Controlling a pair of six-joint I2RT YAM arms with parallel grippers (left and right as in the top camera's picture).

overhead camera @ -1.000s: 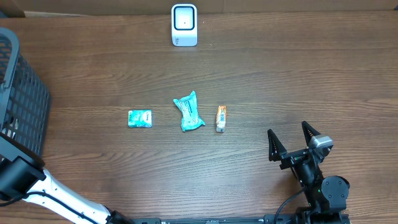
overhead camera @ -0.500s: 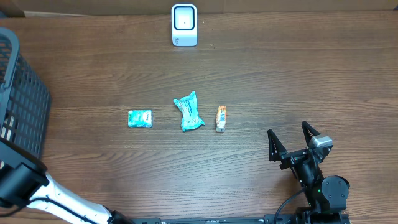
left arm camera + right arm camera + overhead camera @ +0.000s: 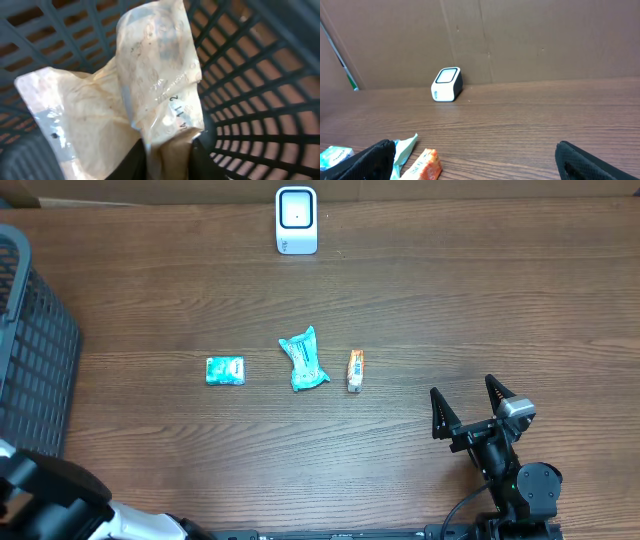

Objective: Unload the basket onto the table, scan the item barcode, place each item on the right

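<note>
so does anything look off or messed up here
Only the pale wrapper in the left pincer, inside the basket: it's crumpled and folded over. The teal pouch on the table lies creased and askew.

Looks out between the dark fingers of the right hand, spread wide at the lower corners. Shows a white scanner upright far back on the brown table, near a cardboard wall. Catches, at lower left, an orange packet, a teal wrapper just beside it, and a small teal packet.
</note>
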